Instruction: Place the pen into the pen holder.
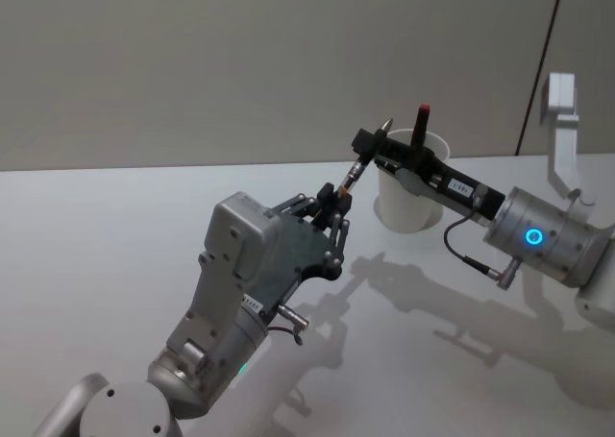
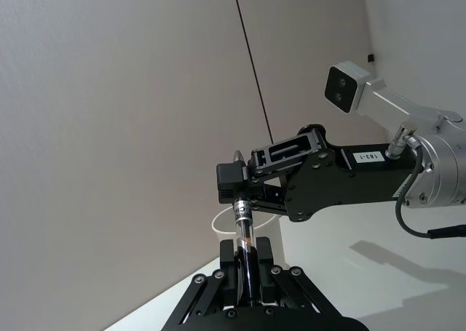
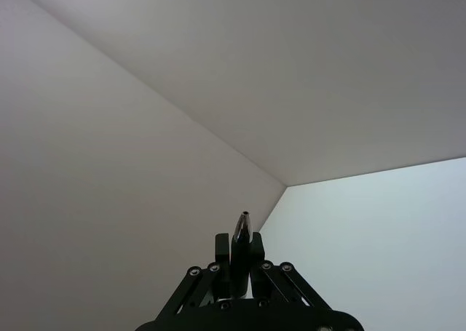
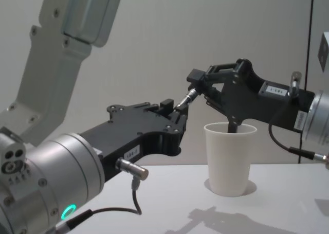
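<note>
A slim dark pen [image 1: 357, 168] with a silver tip is held in the air, slanting up toward the pen holder [image 1: 411, 205], a plain white paper cup further back on the table. My left gripper [image 1: 333, 199] is shut on the pen's lower end. My right gripper [image 1: 370, 147] is shut on its upper part, just below the tip. The left wrist view has the pen [image 2: 244, 238] running from my left gripper [image 2: 247, 276] up into the right gripper [image 2: 240, 194]. From the side, the pen [image 4: 185, 99] hangs left of and above the cup [image 4: 230, 159].
A second pen with a red cap [image 1: 421, 118] stands in the cup. The table [image 1: 115, 254] is bare white, with a grey wall behind it. A white camera post [image 1: 563, 120] rises at the far right.
</note>
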